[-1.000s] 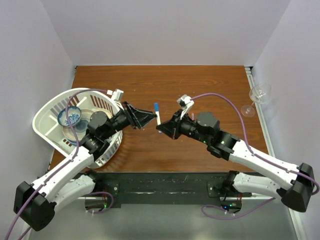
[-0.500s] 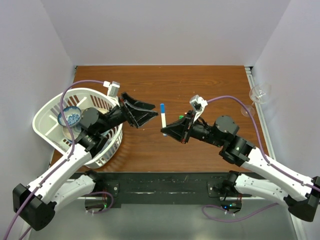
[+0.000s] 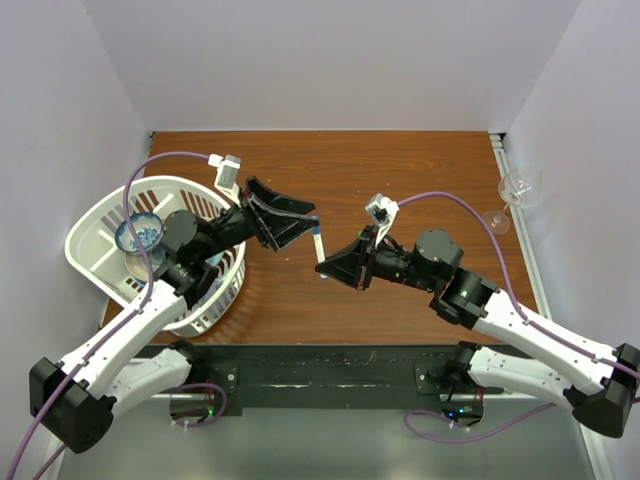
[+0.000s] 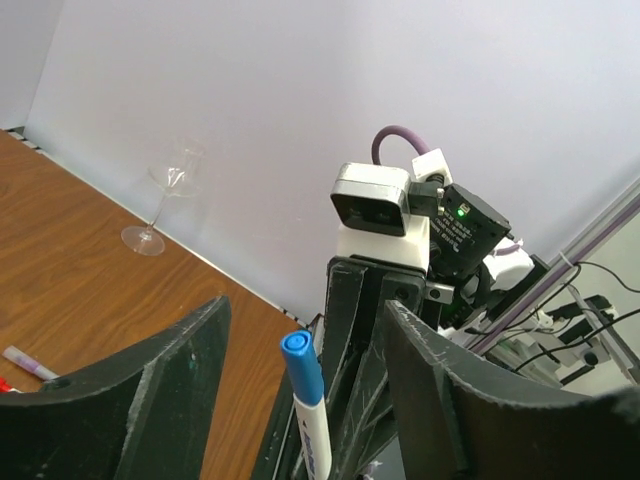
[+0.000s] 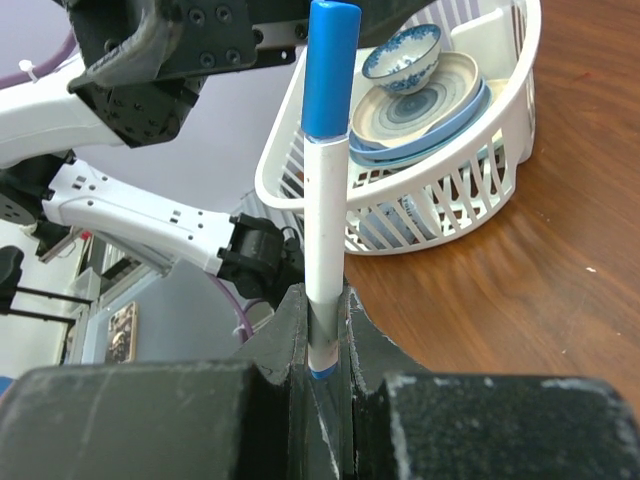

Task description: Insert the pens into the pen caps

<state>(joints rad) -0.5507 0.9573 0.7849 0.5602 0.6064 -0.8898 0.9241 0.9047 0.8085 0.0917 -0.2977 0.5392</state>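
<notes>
My right gripper (image 3: 333, 268) is shut on the lower end of a thin white pen (image 5: 325, 220), holding it upright above the table. A blue pen cap (image 5: 330, 70) sits on the pen's top end. My left gripper (image 4: 305, 330) is open, its two fingers standing on either side of that blue cap (image 4: 300, 365) without touching it. In the top view the pen (image 3: 319, 248) spans the gap between the two grippers. Another thin white pen (image 4: 24, 361) lies on the table at the far left of the left wrist view, with something red beside it.
A white basket (image 3: 100, 215) with a blue patterned bowl (image 5: 402, 57) and plates stands at the table's left. A wine glass (image 3: 518, 190) stands at the right edge, also in the left wrist view as the glass (image 4: 165, 190).
My left gripper opened wider, drew back, then came forward round the blue cap again. My right arm swung right and back left, pen still gripped.
</notes>
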